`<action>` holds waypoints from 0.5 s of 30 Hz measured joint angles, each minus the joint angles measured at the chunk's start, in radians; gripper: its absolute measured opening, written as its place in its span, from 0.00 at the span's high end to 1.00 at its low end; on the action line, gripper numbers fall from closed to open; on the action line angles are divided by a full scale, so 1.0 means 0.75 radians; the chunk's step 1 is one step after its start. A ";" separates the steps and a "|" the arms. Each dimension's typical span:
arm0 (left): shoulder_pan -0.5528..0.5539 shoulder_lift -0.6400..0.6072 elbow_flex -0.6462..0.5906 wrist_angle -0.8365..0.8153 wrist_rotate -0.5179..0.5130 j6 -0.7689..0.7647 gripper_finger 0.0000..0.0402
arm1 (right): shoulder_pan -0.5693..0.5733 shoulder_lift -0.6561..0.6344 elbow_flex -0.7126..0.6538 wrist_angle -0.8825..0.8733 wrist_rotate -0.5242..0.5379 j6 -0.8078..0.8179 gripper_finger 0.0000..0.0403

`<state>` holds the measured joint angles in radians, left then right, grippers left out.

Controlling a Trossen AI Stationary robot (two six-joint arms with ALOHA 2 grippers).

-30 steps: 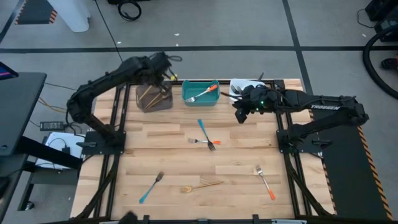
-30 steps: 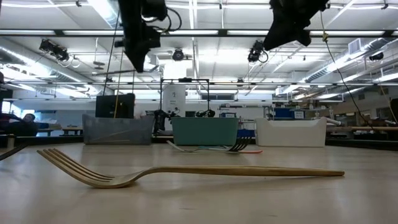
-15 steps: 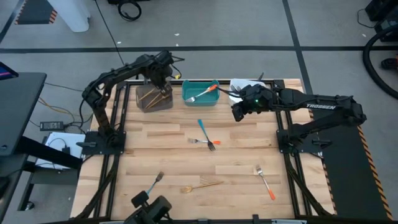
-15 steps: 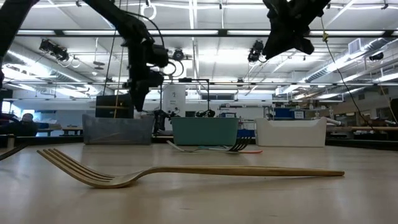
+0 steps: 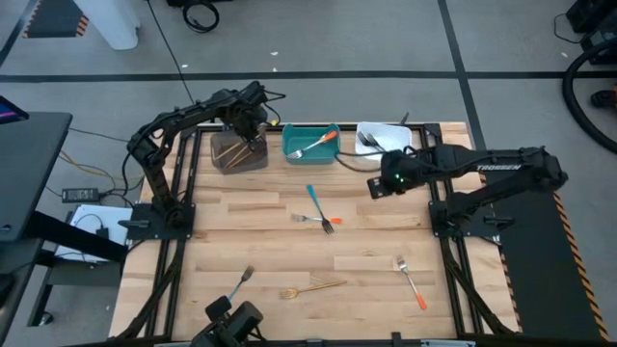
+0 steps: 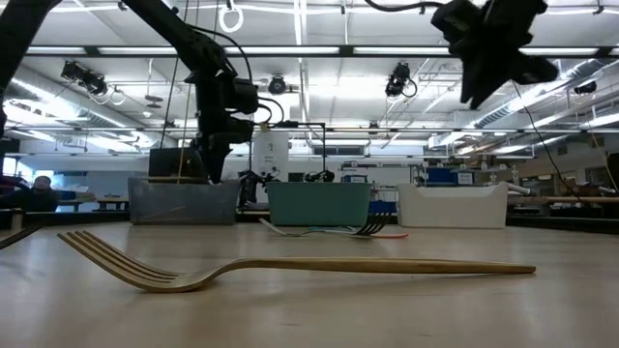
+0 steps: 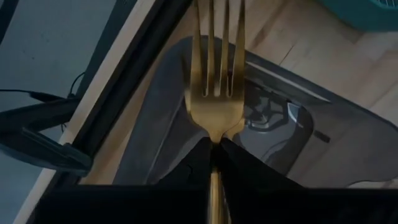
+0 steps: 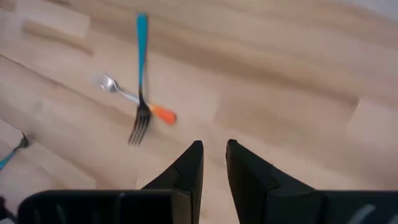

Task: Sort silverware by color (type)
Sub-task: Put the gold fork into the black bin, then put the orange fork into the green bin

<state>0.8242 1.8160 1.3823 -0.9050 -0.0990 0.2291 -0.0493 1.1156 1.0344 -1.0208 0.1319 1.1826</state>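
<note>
Having swung back toward the bench's right edge, the right tool (image 5: 378, 186) is hovering slightly parted and empty, while the left tool (image 7: 214, 146), clenched on a gold fork (image 7: 216, 87) over the brown bin (image 5: 238, 152) at the far-left corner, should release it low.

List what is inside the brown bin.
The brown bin holds gold utensils; the left gripper holds a gold fork above it. The arm hides part of it.

Left gripper (image 5: 253, 128): I've dropped over the brown bin (image 5: 238, 154) (gold fork (image 7: 215, 74) pinched).
Right gripper (image 8: 214, 163): I've swung away from the teal bin (image 5: 309, 144).
</note>
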 joint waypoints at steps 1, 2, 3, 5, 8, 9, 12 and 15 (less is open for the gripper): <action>0.000 0.000 0.000 0.000 0.000 0.000 0.88 | 0.028 0.000 0.000 -0.018 -0.006 0.050 0.81; -0.001 0.000 0.000 0.001 0.000 0.001 0.86 | 0.058 0.002 0.000 -0.030 -0.017 0.101 0.81; -0.001 0.000 0.000 0.000 0.000 0.003 0.84 | 0.088 0.007 0.000 -0.040 -0.032 0.150 0.81; -0.001 0.000 0.000 0.000 0.000 0.005 0.80 | 0.151 0.024 0.000 -0.058 -0.089 0.233 0.81; -0.004 -0.010 0.000 -0.018 0.000 0.001 0.77 | 0.252 0.069 0.000 -0.074 -0.177 0.340 0.81; -0.008 -0.016 0.000 -0.017 0.000 -0.008 0.77 | 0.288 0.089 0.000 -0.083 -0.204 0.373 0.81; -0.020 -0.031 0.019 -0.019 0.003 -0.044 0.76 | 0.407 0.159 0.000 -0.104 -0.294 0.468 0.81; -0.041 -0.056 0.067 -0.014 0.039 -0.055 0.76 | 0.527 0.243 0.000 -0.096 -0.359 0.557 0.81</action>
<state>0.7937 1.7740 1.4327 -0.9156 -0.0695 0.1880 0.3460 1.2980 1.0344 -1.0929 -0.1375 1.6007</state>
